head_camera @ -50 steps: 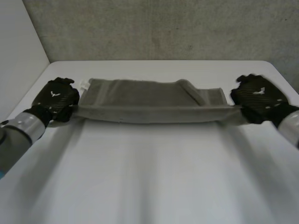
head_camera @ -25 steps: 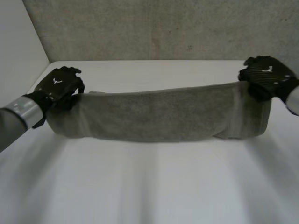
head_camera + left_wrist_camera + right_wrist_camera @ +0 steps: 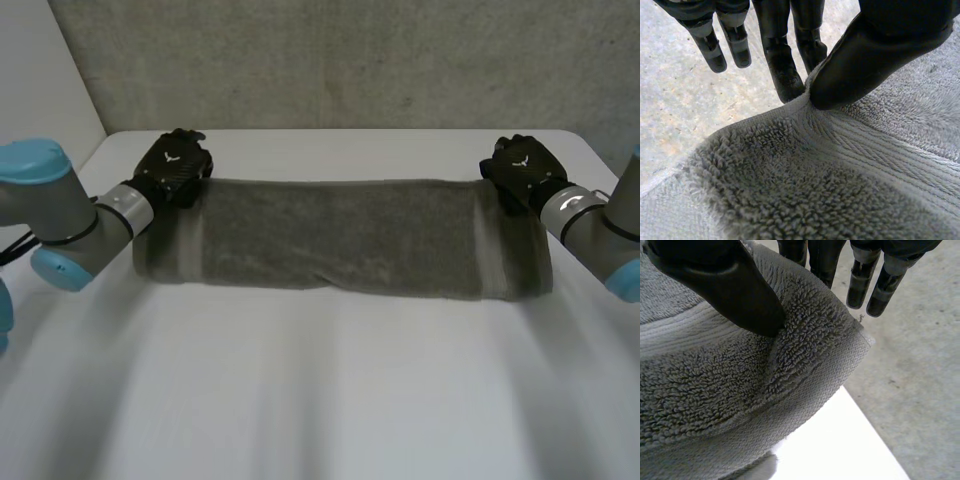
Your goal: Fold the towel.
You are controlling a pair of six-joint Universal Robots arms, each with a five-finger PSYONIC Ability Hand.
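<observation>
We hold the grey terry towel [image 3: 340, 235] stretched between both hands over the far side of the white table [image 3: 320, 400]
Our left hand [image 3: 175, 165] pinches its far left corner between thumb and fingers; our right hand [image 3: 520, 168] pinches the far right corner likewise; the towel's near edge sags toward the tabletop

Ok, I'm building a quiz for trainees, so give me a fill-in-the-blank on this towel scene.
The left hand pinches the towel between its fingers and its ____. The right hand pinches the towel's other upper ____. The table under the towel is ____ in colour.
Missing words: thumb; corner; white.
</observation>
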